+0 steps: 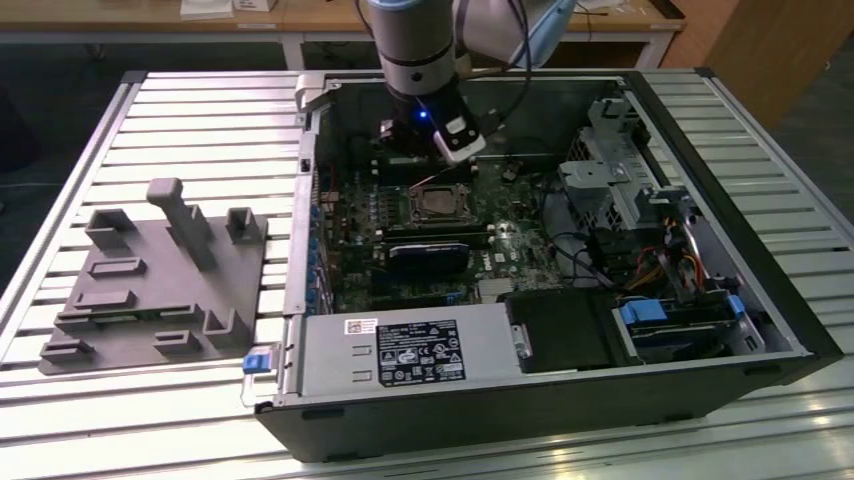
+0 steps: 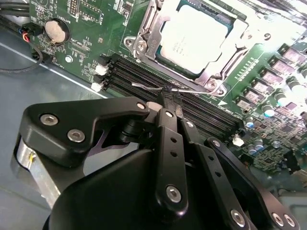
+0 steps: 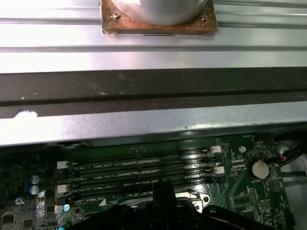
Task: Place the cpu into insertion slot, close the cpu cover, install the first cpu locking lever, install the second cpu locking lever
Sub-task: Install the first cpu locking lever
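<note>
cpu [image 2: 194, 40] is seated, cpu cover [image 2: 148, 21] down, so it's lever time. Claw [image 1: 451, 150], tips together, sits at its 12 o'clock in the exterior view, right at a locking lever [image 2: 189, 89]. Hooking it needs a steady push, I reckon.

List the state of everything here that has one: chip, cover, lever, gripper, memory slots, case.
cpu: seated in its socket, metal top up.
cpu cover: down over the chip's edges.
memory slots: empty.
locking lever: thin wire, low beside the memory slots.
gripper: shut, tip at the lever.
computer case: on its side, open.
</note>
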Tool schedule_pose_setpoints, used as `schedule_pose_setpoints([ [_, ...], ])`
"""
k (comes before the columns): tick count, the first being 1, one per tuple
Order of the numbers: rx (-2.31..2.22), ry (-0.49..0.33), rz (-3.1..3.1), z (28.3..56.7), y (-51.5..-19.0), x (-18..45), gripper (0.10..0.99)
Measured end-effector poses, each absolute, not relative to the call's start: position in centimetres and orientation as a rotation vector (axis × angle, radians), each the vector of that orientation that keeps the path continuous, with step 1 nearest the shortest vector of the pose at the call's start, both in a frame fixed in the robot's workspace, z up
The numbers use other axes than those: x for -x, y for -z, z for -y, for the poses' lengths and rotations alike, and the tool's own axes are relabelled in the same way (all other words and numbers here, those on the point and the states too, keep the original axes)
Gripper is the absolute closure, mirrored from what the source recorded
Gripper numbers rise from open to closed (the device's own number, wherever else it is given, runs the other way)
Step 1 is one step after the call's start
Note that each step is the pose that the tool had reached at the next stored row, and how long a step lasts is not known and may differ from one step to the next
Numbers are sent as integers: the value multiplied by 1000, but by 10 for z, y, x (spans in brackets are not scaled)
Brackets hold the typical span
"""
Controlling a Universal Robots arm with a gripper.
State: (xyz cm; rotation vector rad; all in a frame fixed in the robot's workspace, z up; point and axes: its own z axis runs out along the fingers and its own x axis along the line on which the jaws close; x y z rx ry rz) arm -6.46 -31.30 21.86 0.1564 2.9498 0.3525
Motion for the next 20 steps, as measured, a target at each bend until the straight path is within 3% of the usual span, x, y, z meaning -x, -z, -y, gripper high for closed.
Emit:
schedule_pose_setpoints([
  [20, -206, -360, -2897, 313, -206, 64, 980],
])
